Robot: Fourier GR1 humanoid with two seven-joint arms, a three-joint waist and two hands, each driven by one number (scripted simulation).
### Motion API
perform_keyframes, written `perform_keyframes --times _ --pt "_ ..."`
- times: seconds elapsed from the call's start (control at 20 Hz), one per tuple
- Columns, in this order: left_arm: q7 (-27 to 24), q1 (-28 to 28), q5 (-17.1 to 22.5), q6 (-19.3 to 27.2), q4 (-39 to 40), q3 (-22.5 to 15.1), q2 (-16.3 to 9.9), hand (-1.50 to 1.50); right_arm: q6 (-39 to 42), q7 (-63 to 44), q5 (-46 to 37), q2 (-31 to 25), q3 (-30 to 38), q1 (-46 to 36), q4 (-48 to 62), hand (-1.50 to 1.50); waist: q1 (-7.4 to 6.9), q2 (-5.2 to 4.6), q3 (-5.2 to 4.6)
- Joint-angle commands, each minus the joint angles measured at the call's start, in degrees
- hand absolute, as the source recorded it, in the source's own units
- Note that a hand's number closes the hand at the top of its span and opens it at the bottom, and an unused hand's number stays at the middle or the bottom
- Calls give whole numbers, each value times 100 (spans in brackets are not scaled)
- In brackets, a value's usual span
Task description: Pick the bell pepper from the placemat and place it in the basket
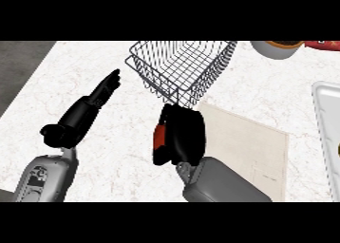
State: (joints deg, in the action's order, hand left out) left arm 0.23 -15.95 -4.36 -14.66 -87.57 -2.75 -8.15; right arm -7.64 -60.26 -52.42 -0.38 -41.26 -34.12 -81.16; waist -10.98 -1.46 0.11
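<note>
Head view, and the right hand (180,137) sits at centre frame, fingers curled round the bell pepper (159,135), of which only a red sliver shows at the hand's left edge. So the pepper is off the placemat (246,142), the pale sheet spreading to centre right, and it rides just below the near corner of the wire basket (180,66) in the upper middle.

Here's the risk as I read it: the basket looks tipped, its lower corner almost touching the fingertips. Push forward at this level and the knuckles may catch the wire rim, nudging the basket away or blocking the pepper from clearing the wall. Let go too soon and the pepper likely lands on the counter (96,156) short of the opening.

Pose now: the right forearm comes in from the lower edge, angled up and left, palm wrapped over the pepper. The left hand (102,90) rests at upper left, fingers straight and pointing up the frame, holding nothing, fingertips close to the basket's left side.
</note>
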Motion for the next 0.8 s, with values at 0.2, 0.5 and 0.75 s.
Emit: perform_keyframes --times 0.2,0.5,0.75 --pt "54 -147 -52 19 134 -74 76 0 -1755 -778 -163 36 112 -1380 -176 150 -44 81 -23" --pt "127 -195 -62 32 211 -115 139 0 -2033 -1288 -244 36 309 -2203 107 150 -39 119 -46" --pt "32 -157 -99 88 285 -21 79 0 -1794 -1764 -356 35 488 -2871 684 150 77 147 -66"
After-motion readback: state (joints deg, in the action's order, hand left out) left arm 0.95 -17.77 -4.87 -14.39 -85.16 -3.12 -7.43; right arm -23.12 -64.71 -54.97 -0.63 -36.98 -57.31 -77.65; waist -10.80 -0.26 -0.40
